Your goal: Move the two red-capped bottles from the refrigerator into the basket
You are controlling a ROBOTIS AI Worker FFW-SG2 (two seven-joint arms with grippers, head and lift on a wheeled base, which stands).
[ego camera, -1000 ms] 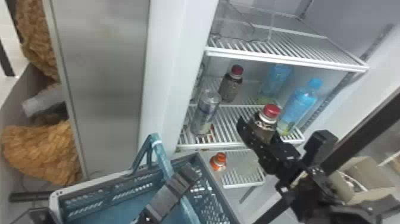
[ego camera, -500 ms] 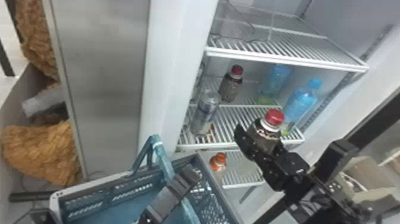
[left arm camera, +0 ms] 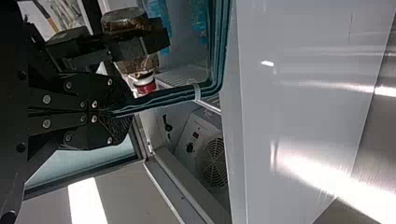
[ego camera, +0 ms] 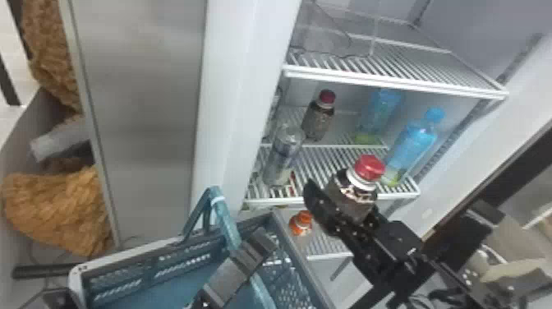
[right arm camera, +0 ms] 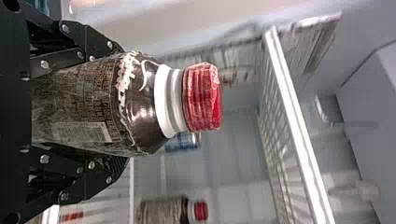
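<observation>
Jaws of right gripper (ego camera: 346, 204) clasp red-capped bottle (ego camera: 352, 199), arm (ego camera: 396, 263) slanting inward; left gripper (ego camera: 258, 243) clamps basket handle (ego camera: 224, 217).

blue bottle (ego camera: 415, 141) | second blue bottle (ego camera: 382, 111), near it | clear bottle (ego camera: 283, 156) | orange-capped bottle (ego camera: 302, 226), lower | shaggy brown material (ego camera: 57, 209)

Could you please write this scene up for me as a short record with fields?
Right gripper: closed on a red-capped bottle
Left gripper: closed on the basket's handle
Second red-capped bottle: on a refrigerator shelf
Beside it: clear bottle, blue bottles
Lower shelf: orange-capped bottle
Red-capped bottles in the basket: neither yet
</observation>
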